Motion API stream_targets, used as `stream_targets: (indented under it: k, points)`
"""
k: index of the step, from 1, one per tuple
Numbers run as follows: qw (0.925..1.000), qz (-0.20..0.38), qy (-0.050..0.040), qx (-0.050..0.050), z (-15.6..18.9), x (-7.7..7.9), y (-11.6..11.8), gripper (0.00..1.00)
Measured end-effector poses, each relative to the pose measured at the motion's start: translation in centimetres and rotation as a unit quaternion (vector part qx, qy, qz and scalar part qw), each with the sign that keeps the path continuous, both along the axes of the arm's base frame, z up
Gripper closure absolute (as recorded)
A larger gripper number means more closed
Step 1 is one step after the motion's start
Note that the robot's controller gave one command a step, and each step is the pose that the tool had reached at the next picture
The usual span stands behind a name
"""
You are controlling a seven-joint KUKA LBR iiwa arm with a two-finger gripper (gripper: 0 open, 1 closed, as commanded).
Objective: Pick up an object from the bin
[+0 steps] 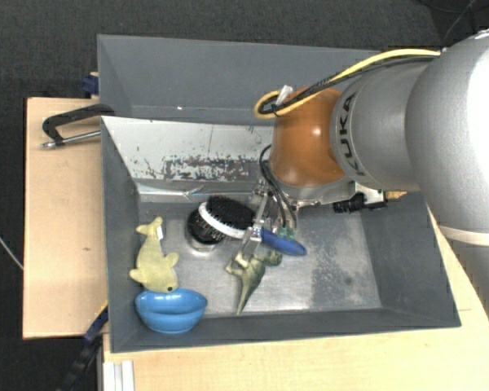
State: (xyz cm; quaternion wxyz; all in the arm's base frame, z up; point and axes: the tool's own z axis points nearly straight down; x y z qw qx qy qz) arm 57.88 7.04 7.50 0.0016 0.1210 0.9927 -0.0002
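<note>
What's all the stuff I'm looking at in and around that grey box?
Bin: one, grey metal, middle of view.
Plush fish: one, pale yellow, left side of bin.
Bowl: one, blue, near-left corner, beside the fish.
Round brush: one, black with white rim, centre back.
Toy reptile: one, green, centre, below the tool.
Handle of the round brush: blue, beside the tool.
Robot arm: one, silver with orange cover, from right.
Tool: one, metal, mid-bin.
</note>
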Motion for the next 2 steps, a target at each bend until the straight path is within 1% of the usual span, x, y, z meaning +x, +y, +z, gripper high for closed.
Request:
stream_targets:
  k: [1, 2]
  points:
    - [1.0, 0.0, -0.0054, 0.001, 0.4, 0.3, 0.0, 1.0]
    - [1.0, 0.001, -0.0047, 0.002, 10.1, 0.6, 0.1, 1.0]
